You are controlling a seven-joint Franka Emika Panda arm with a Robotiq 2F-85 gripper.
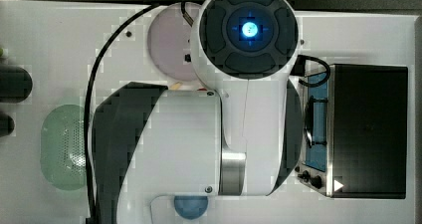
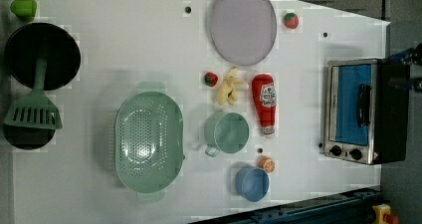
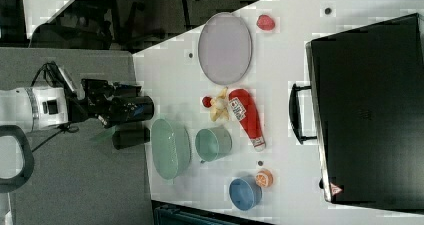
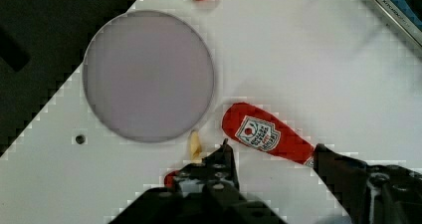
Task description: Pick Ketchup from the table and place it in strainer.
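The ketchup (image 2: 264, 103) is a red bottle with a white label. It lies flat on the white table between a banana and the toaster oven, also seen in the right view (image 3: 246, 116). In the wrist view my gripper (image 4: 271, 145) stands open over the ketchup (image 4: 259, 132), one black fingertip (image 4: 225, 152) beside its wide body and the other (image 4: 326, 159) at its narrow end. The pale green strainer (image 2: 148, 140) sits empty, apart from the bottle, with a green cup between them. In the top view the arm (image 1: 199, 134) covers the ketchup; the strainer (image 1: 62, 147) shows at the top view's left.
Near the ketchup are a lilac plate (image 2: 242, 25), a banana (image 2: 229, 87), a small red fruit (image 2: 211, 78) and a green cup (image 2: 226, 132). A blue bowl (image 2: 252, 183), an orange (image 2: 266, 164), a strawberry (image 2: 291, 20), a toaster oven (image 2: 358, 112), a black pan (image 2: 42, 55) and a green spatula (image 2: 34, 112) stand around.
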